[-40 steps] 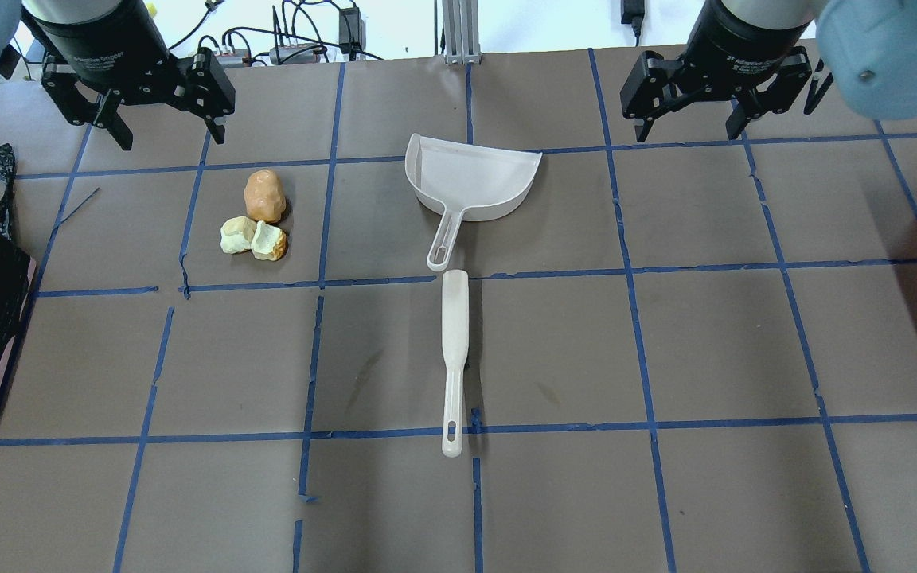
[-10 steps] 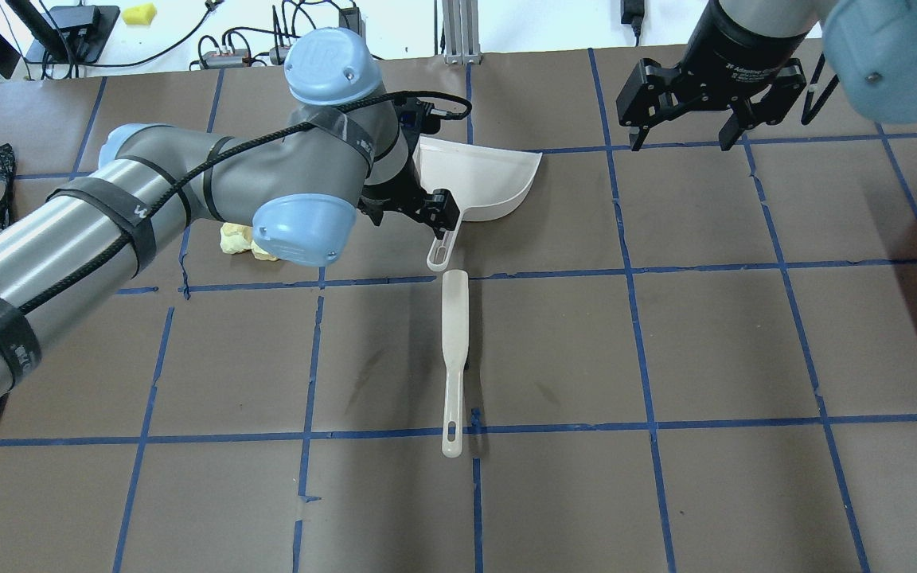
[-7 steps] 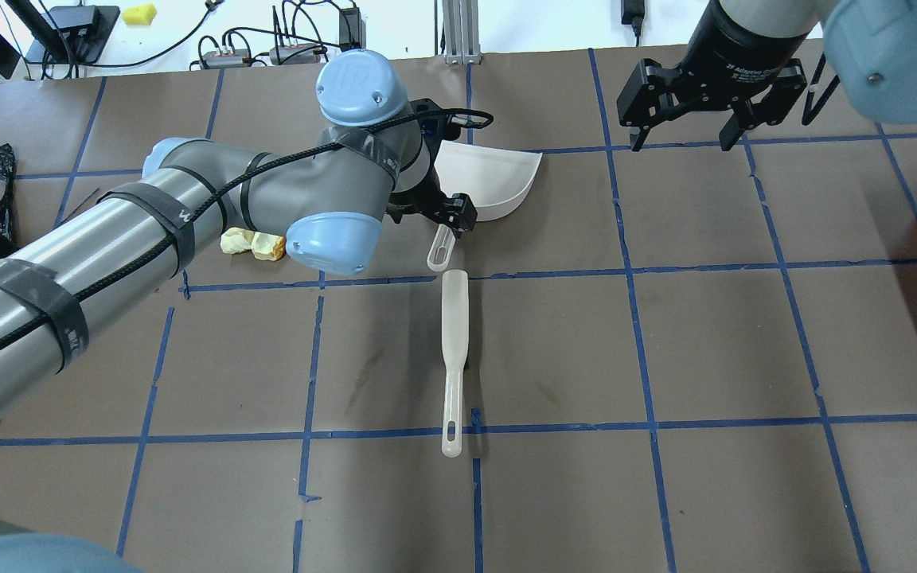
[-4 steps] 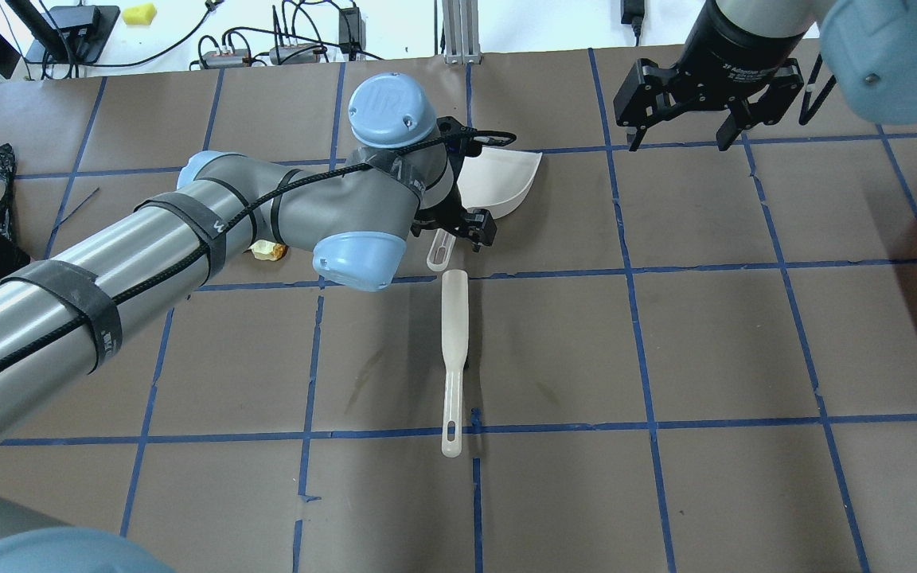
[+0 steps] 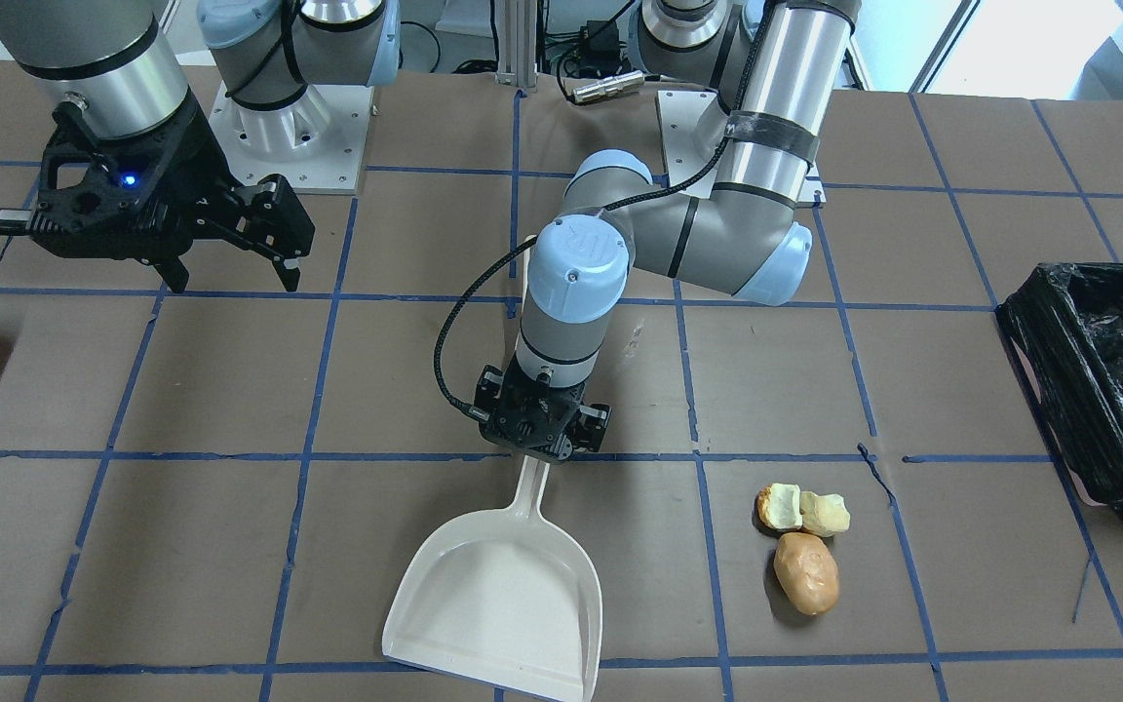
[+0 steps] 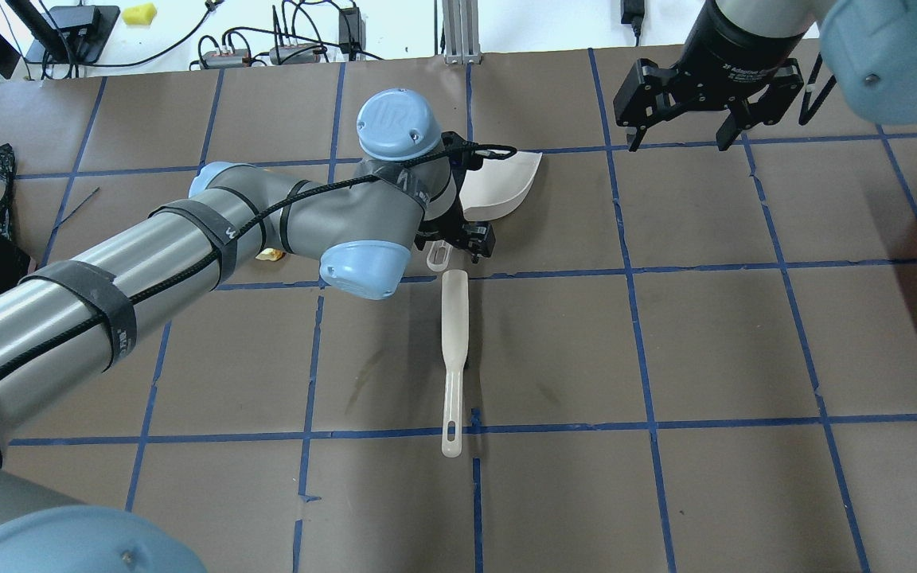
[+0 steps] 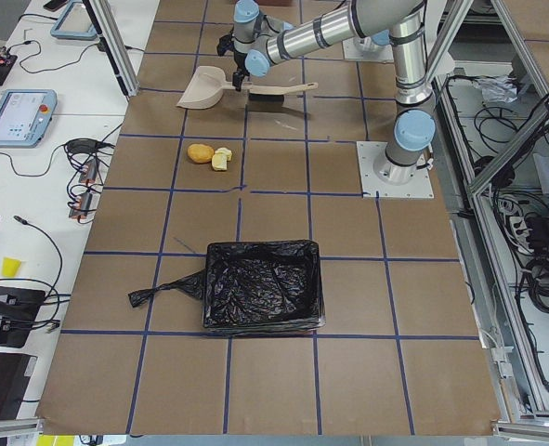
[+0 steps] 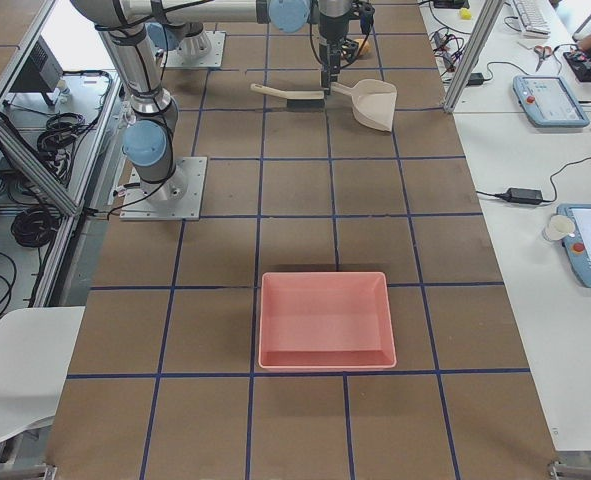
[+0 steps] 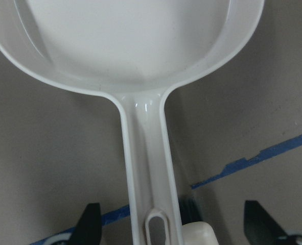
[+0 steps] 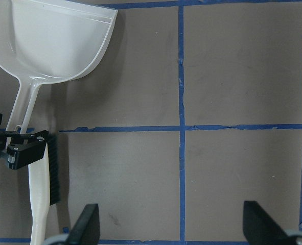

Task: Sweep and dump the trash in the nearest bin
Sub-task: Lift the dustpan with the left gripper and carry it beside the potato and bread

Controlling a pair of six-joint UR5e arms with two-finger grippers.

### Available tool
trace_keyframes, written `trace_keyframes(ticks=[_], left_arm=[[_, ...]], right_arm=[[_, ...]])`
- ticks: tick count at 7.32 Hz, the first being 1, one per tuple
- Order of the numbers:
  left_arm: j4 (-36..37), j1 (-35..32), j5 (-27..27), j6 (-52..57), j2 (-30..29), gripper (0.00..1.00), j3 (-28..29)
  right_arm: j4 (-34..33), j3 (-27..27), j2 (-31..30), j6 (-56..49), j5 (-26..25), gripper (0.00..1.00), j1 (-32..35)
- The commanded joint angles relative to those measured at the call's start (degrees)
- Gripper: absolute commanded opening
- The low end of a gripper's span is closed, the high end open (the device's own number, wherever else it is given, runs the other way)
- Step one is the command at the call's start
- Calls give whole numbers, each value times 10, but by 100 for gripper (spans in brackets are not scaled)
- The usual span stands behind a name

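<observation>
Count, big to small:
- One surface (image 6: pixel 665 342), brown, with a blue tape grid
- One bin (image 5: pixel 1098 361), black-lined, far out on the left claw's (image 5: pixel 540 447) side
- One pink tray (image 8: pixel 325 358), far out on the right claw's (image 6: pixel 677 139) side
- One dustpan (image 5: pixel 498 595): handle end sits between the left claw's spread fingers, gaps either side
- One brush (image 6: pixel 453 342), its end just beside that claw
- Three trash pieces: one tan lump (image 5: pixel 805 573) and two yellow-green chunks (image 5: pixel 827 513), clustered between left claw and bin, nearer the claw

Right claw is spread wide, holding nothing, well apart from the trash
</observation>
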Motion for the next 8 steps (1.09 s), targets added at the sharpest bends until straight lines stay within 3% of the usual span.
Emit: trace_keyframes(ticks=[1,2,4,5,7,8], left_arm=[[3,2,-1,-15,1,77,-5],[3,2,-3,-16,1,69,-1],[3,2,-3,-16,1,65,-5],[3,2,-3,-16,1,58,-3],[2,9,-18,-18,4,26,8],[2,16,-40,-18,5,19,8]], right_arm=[[-3,0,2,-1,0,100,0],[-1,0,2,-1,1,100,-1],[-1,0,2,-1,1,100,0],[0,0,1,-1,1,100,0],[0,0,2,-1,0,100,-1],[0,0,2,-1,1,100,-1]])
